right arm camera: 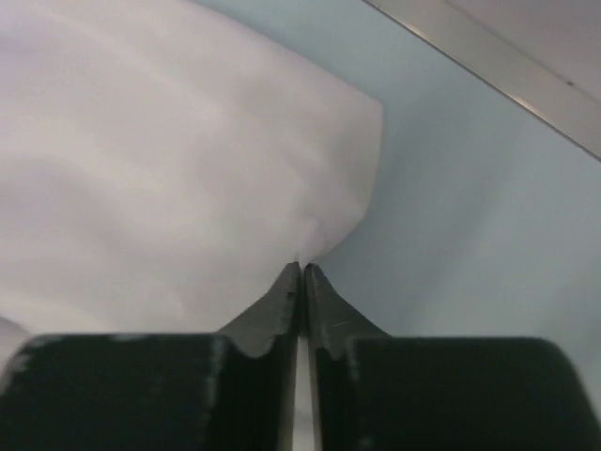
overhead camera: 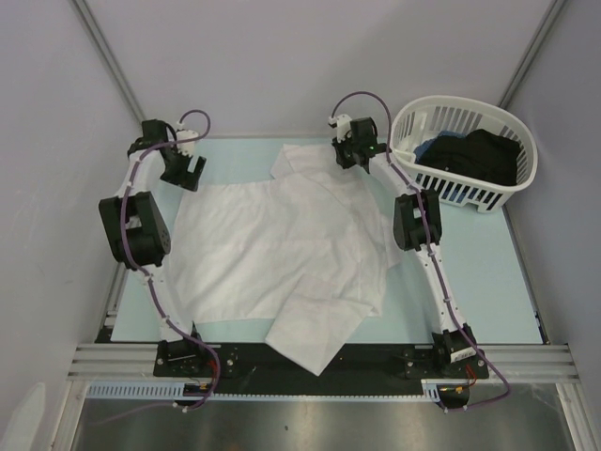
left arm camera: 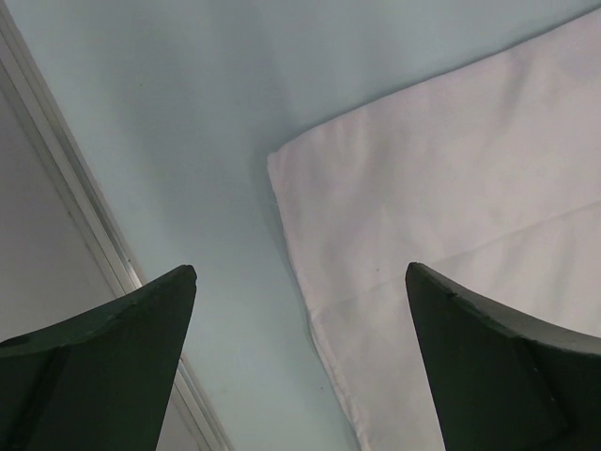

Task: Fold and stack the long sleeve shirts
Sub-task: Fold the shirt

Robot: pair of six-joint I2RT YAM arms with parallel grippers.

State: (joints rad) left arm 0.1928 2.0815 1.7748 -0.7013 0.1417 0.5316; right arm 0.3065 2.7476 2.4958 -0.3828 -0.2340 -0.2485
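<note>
White long sleeve shirt [overhead camera: 272,244] spread flat mid-table [overhead camera: 488,282], body lying crosswise, one folded sleeve pointing toward near edge.
Left gripper [overhead camera: 188,174] above shirt's far-left corner [left arm camera: 470,235], fingers wide apart, holding nothing.
Right gripper [right arm camera: 302,268] at far-right edge, fingers pinched on cloth fold [right arm camera: 169,141].
</note>
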